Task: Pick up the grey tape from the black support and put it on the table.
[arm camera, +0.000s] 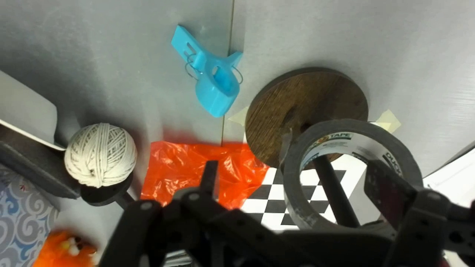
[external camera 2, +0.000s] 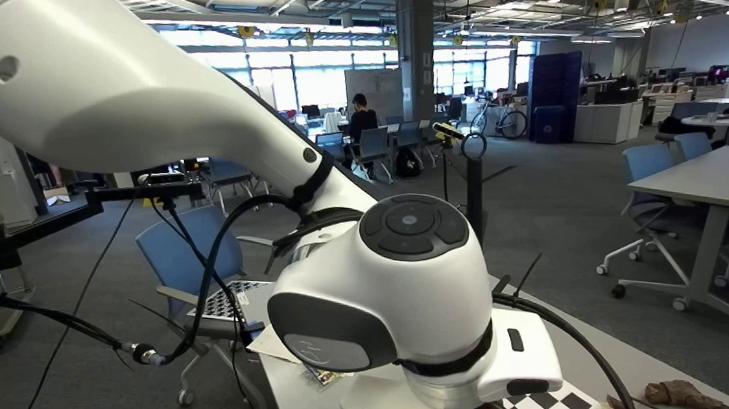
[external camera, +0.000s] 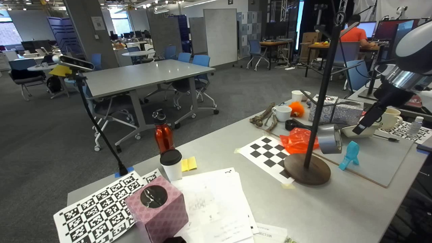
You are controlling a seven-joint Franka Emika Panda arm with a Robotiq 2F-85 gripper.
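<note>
Grey tape (external camera: 326,141) beside black support (external camera: 323,88); end effector (arm camera: 291,180) spread apart.
Only the wrist view shows the twine ball (arm camera: 100,155); only an exterior view, the red bottle (external camera: 164,136).

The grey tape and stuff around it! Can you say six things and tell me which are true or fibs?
1. The grey tape is ring-shaped. True.
2. The grey tape lies flat on the table. False: it's up at the black support.
3. The end effector is open. True.
4. A clip and a ball of string show in the wrist view. True.
5. The clip is pink. False: it's blue.
6. The ball of string is inside the grey tape. False: they're apart.
</note>
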